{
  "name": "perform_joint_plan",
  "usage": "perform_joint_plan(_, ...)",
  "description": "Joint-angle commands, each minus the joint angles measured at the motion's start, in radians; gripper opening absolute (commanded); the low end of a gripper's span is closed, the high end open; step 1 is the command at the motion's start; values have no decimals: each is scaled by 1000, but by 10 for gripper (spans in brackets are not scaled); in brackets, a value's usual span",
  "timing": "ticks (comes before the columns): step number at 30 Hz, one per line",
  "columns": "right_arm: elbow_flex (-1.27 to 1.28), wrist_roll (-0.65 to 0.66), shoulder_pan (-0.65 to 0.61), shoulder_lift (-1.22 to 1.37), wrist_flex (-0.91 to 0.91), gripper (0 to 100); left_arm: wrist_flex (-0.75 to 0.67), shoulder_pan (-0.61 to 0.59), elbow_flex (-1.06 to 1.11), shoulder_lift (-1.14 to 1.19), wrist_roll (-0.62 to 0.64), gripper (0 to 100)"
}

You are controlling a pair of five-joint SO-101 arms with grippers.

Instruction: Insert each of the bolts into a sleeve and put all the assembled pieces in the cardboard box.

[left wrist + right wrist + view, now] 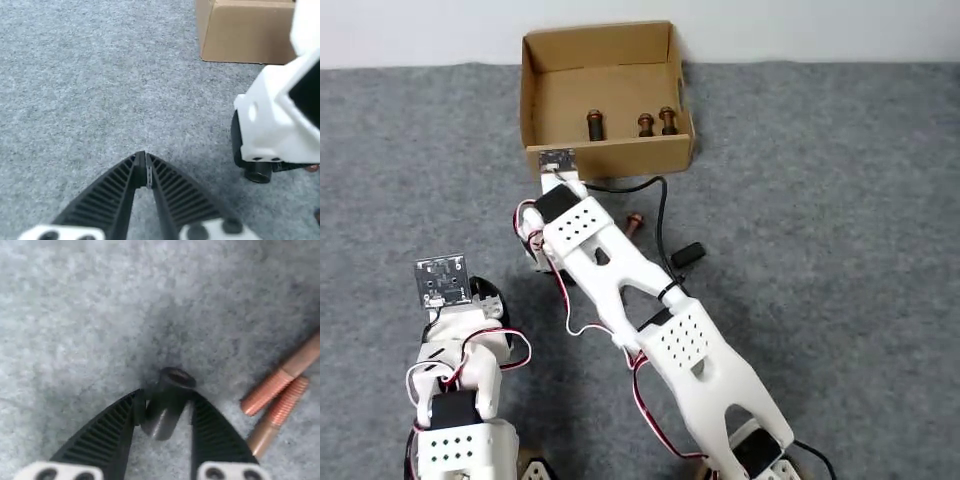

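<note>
My right gripper (165, 399) is closing on a black sleeve (171, 382) that stands tilted on the grey carpet. Two copper bolts (282, 382) lie side by side close to it. In the high view the right arm (585, 235) stretches toward the front wall of the cardboard box (610, 155), with one bolt (634, 222) lying beside it. Three assembled pieces (645, 123) lie in the box. Another black sleeve (688, 254) lies on the carpet near the arm. My left gripper (145, 170) is shut and holds nothing, low over bare carpet.
The left arm (460, 350) sits at the near left of the table. The right arm's white housing (275, 125) stands close beside the left gripper, and a corner of the box (245, 35) shows beyond it. Grey carpet (840, 200) lies open to the right.
</note>
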Motion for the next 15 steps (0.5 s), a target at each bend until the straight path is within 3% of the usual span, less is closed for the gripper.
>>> perform_joint_plan(1,0,-8,30,-10,-2,13,-31,-2,-4,-2,-8,5)
perform_joint_plan(6,-46,-6,33,-41,53,9,-31,0,-4,-2,-8,5)
perform_joint_plan(11,-118,-8,39,-77,236,8,-31,2,-4,-2,-8,5)
perform_joint_plan(15,-120,-2,67,-163,240,8,-31,2,-4,-2,-8,5)
